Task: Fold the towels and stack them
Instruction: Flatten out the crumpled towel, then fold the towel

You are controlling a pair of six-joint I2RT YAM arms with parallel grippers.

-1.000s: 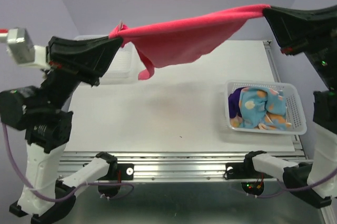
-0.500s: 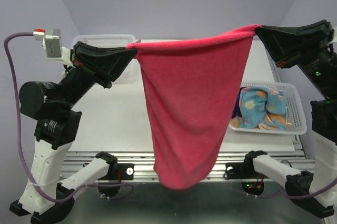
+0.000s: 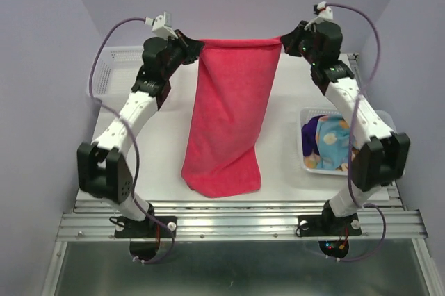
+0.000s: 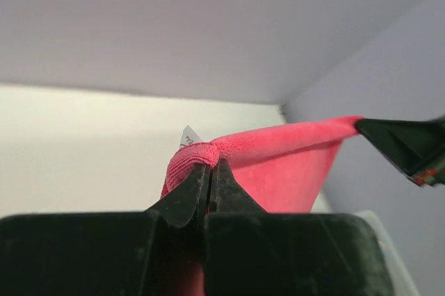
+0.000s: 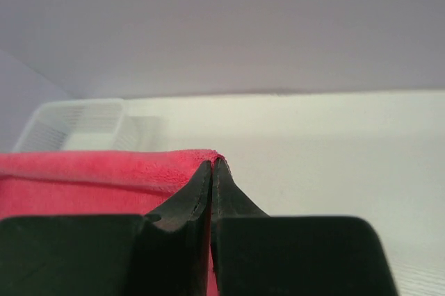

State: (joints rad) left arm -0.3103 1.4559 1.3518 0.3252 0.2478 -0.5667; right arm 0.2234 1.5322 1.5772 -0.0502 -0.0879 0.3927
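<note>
Left gripper [image 3: 193,47] and right gripper [image 3: 284,40] pinch the pink towel's [image 3: 226,115] top corners beside the basket [image 3: 391,128]; apparently nothing is folded yet, and other towels [image 3: 341,140] wait inside it.

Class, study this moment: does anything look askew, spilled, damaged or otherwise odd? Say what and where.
Nothing is damaged or spilled. The pink towel hangs level between the left gripper and right gripper, though its lower end slants toward the left. The other towels lie crumpled in the right-hand white basket.

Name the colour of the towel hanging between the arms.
The towel is plain magenta-pink; top external view.
</note>
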